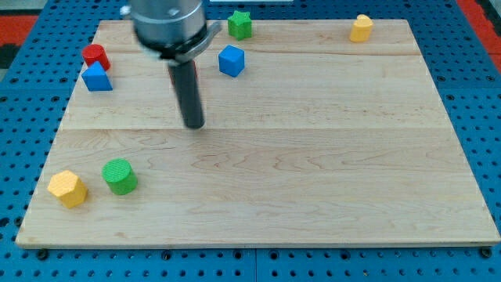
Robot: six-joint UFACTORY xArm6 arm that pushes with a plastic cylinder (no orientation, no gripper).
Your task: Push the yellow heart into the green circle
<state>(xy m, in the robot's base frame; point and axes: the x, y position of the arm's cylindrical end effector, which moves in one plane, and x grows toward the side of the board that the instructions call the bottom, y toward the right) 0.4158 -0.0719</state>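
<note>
Pale wooden board made of planks lies on a blue perforated table, seen from above and slightly from the front. A grey robot arm comes down from the view's top left and ends in a straight dark rod; my tip rests on bare wood in the upper left part of the board, touching no block, and as a plain rod it has nothing to open, close or hold. Two yellow blocks are present. One, at the view's top right corner, appears to be the yellow heart block, though its outline is small and hard to confirm; the other, a yellow six-sided block, sits at the bottom left corner. Just beside that one, to its right, stands the green round cylinder block, the target. So the yellow heart lies well apart from my tip, up and far to the view's right, while the green circle lies below and to the left of my tip. Judging from this, the tip would need to pass behind the heart, on its upper right side, to drive it diagonally across the open middle. Near the tip are a blue cube, a green star block, a red block and a blue block touching it; the blue cube sits nearest that diagonal line.
</note>
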